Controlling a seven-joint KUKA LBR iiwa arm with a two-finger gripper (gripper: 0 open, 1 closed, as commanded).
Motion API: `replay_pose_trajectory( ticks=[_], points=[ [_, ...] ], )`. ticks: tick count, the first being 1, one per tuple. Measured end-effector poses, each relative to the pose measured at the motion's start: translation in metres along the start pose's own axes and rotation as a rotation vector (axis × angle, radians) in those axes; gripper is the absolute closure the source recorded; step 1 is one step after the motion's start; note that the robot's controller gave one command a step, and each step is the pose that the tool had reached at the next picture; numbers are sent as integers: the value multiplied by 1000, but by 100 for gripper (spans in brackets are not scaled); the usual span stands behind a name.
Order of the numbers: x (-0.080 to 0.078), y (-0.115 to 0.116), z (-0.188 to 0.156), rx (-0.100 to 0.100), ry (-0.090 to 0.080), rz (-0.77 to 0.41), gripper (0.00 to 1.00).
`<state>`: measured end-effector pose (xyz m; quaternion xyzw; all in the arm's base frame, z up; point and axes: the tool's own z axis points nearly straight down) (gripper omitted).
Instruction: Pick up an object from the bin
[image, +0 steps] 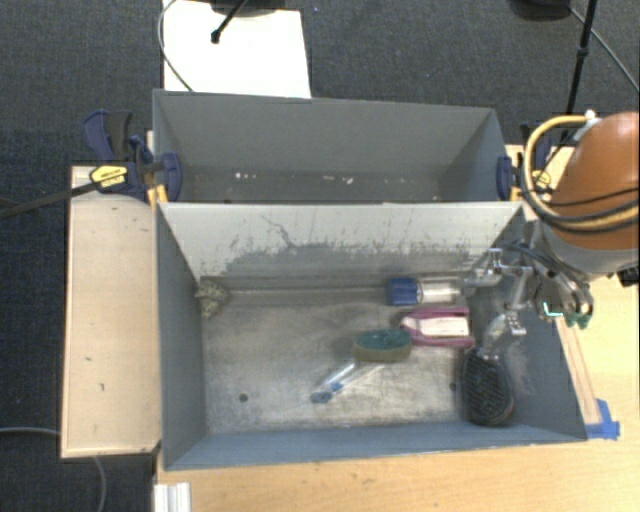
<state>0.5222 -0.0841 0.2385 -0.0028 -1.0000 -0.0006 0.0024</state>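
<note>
My gripper (498, 298) hangs over the right side of the bin, open, with nothing between its fingers. Just left of it lie a clear bottle with a blue cap (420, 292) against the back wall and a pink and white packet (438, 327). A black hairbrush (487, 390) lies below the gripper, in the front right corner.
A round green scrubber (383, 345) and a blue and clear pen-like stick (335, 382) lie mid-bin. A small beige lump (210, 296) sits at the far left by the back wall. The arm with its orange cover and cables comes in from the right.
</note>
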Motion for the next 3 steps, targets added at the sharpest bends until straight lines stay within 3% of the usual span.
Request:
replay_pose_trajectory(
  ticks=[1,2,3],
  points=[
    [-36,77,168,2,-12,-169,0],
    [-39,77,163,2,-25,-170,100],
    [-15,66,30,4,-13,-424,100]
  ],
)
